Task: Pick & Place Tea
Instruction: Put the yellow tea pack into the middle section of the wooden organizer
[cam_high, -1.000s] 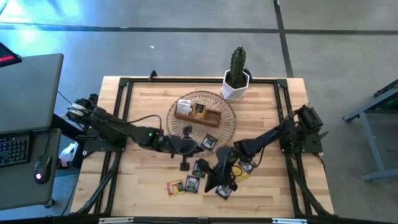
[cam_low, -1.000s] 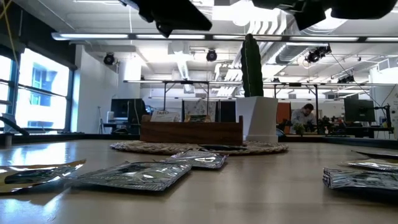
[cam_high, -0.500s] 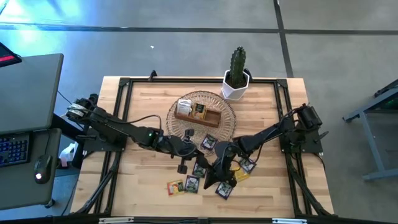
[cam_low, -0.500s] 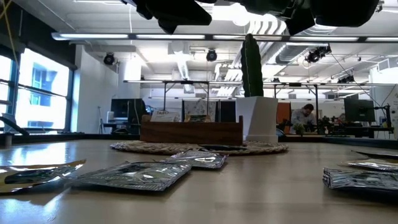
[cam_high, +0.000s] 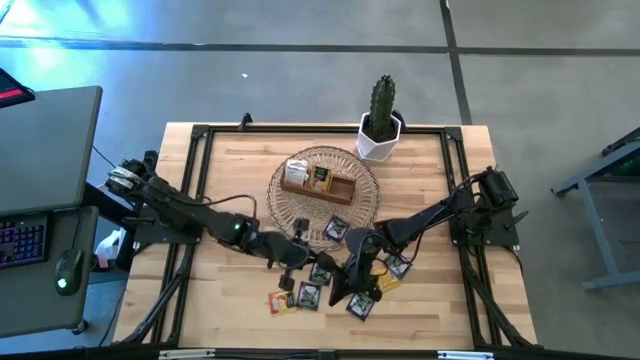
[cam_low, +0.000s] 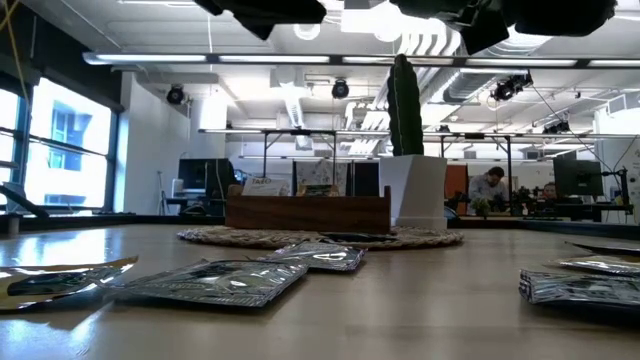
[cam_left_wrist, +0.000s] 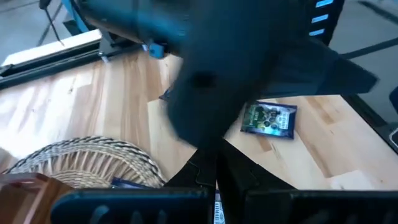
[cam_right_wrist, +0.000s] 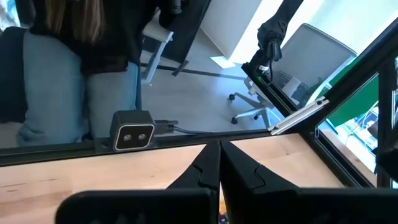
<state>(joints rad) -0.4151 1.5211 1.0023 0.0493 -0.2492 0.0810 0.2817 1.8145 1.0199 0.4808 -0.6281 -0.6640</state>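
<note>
We hold both sets of fingers, left (cam_high: 284, 283) and right (cam_high: 334, 296), clenched and empty above the tea (cam_high: 309, 296) scattered on the counter (cam_high: 230, 160). A couple of packets sit in the box (cam_high: 318, 184); most remain.
</note>
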